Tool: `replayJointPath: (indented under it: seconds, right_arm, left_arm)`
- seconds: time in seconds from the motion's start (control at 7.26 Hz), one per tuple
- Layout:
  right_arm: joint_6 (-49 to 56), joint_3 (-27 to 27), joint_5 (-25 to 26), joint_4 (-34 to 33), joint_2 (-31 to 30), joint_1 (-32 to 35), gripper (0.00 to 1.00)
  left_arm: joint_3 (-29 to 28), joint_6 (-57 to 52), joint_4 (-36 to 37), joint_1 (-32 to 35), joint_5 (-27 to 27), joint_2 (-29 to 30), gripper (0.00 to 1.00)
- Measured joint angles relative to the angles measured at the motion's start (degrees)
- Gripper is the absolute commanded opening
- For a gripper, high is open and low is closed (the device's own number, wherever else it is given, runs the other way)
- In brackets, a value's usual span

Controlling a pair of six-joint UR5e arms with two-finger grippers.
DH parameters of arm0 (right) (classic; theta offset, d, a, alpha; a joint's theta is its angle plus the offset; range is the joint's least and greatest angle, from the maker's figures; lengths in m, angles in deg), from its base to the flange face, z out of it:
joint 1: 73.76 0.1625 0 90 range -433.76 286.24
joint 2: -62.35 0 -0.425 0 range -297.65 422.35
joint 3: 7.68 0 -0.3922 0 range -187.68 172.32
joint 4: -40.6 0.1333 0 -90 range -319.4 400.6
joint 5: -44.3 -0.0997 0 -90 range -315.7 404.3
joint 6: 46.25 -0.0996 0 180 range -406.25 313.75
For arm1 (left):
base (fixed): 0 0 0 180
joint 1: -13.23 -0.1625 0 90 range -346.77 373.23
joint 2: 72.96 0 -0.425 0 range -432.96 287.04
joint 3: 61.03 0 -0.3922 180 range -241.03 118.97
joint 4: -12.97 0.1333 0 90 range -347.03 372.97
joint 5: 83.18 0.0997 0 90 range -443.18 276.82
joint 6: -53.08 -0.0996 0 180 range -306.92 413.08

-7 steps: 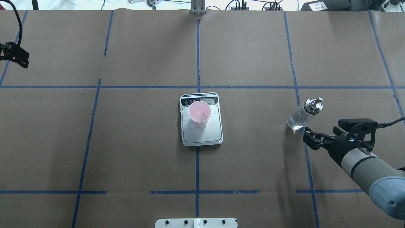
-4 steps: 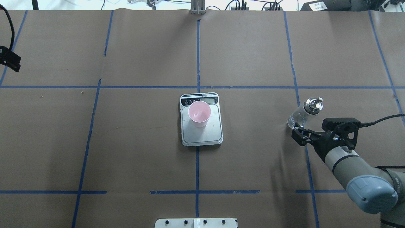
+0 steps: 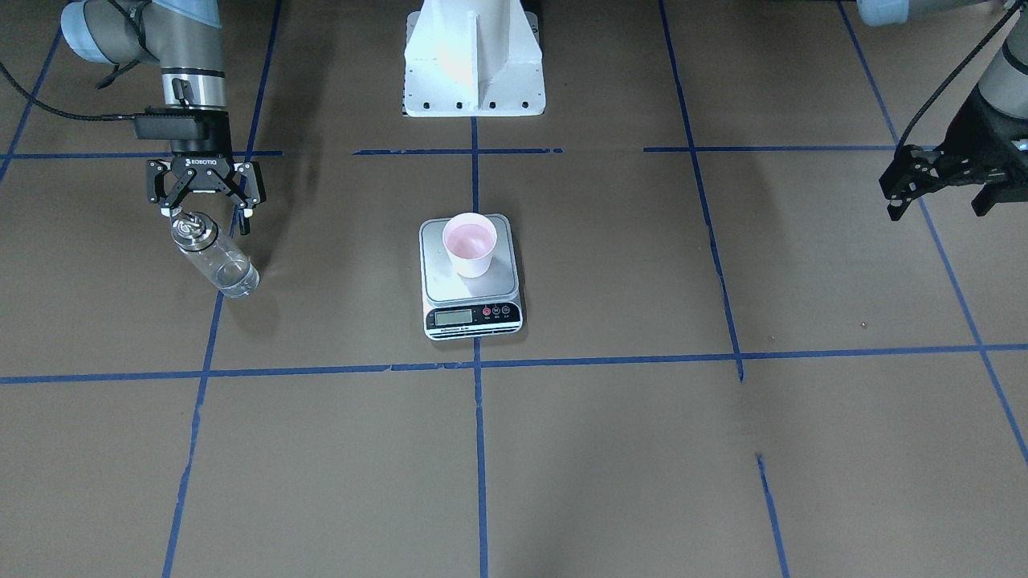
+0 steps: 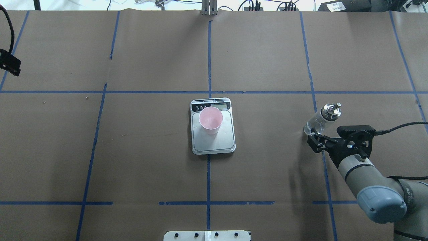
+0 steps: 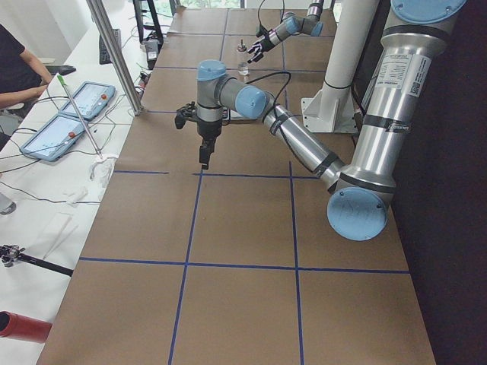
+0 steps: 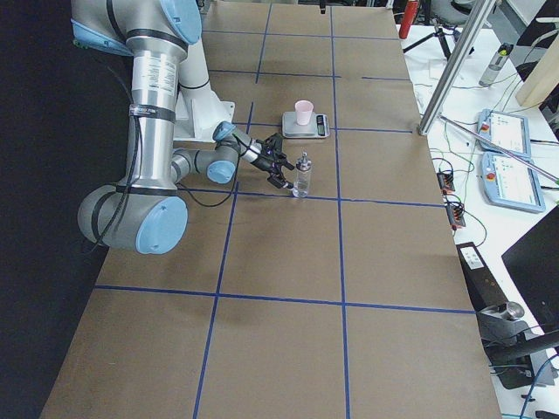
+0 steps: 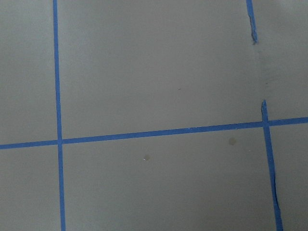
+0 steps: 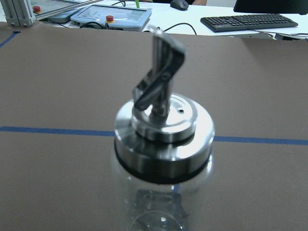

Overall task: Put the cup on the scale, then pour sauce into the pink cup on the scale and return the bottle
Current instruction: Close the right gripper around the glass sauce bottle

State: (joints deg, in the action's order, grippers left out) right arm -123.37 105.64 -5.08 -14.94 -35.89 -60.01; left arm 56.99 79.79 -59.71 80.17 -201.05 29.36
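The pale pink cup point(image 4: 210, 119) stands upright on the silver platform of the scale point(image 4: 217, 142) at the table's middle; both show in the front view too, the cup point(image 3: 471, 245) on the scale point(image 3: 438, 269). The clear glass bottle point(image 4: 317, 121) with its silver cap point(image 3: 193, 230) stands on the table at my right. My right gripper point(image 3: 205, 221) is open, level with the bottle, one finger to each side of it, not closed on it. The right wrist view shows the cap and spout point(image 8: 163, 120) very close. My left gripper point(image 3: 940, 207) hangs open and empty at the far left.
Brown paper with a blue tape grid covers the table. The white robot base point(image 3: 474, 56) stands at my near edge. Teach pendants point(image 6: 502, 131) and cables lie on the bench beyond the far edge.
My right gripper has moved forward and left up to the bottle, still open. My left gripper has moved only slightly toward the left edge. Cup, scale and bottle have not moved.
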Motion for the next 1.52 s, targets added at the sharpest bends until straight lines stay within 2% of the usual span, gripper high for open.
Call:
replayJointPath:
  seconds: [1.52]
  right_arm:
    - [2.6,-3.3,0.8,0.1,1.5,0.6,1.00]
  left_arm:
    - [0.0,0.7,0.0,0.0,0.0,0.4,1.00]
